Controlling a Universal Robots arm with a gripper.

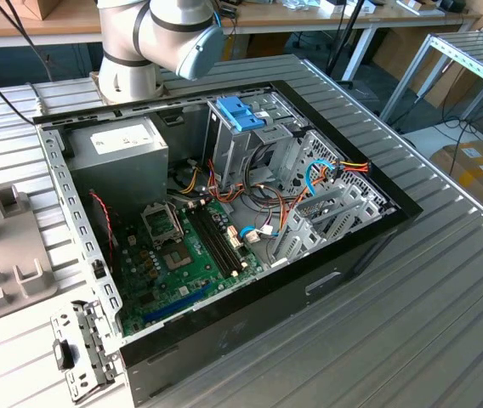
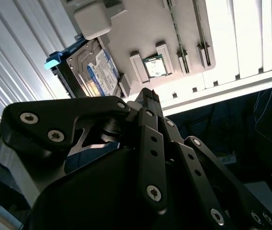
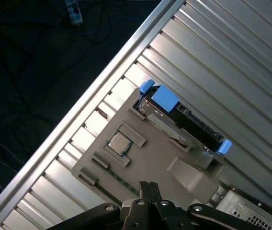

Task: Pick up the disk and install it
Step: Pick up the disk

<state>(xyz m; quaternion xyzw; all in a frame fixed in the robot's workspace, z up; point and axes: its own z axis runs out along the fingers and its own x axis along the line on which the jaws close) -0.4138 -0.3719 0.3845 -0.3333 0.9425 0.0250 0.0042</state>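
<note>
The disk is a grey metal drive with light-blue side rails, standing on edge in a slot of a grey fixture plate on the ribbed table. In the second wrist view the disk shows its labelled face. In both wrist views my gripper hovers above the fixture plate, a short way off the disk and not touching it. Its fingertips are pressed together, shut on nothing.
A processor chip sits in a pocket of the fixture near the disk. The open computer case lies on the table, with a tall metal cage topped by a bright-blue bracket, a power supply and a motherboard. The table edge runs close to the fixture.
</note>
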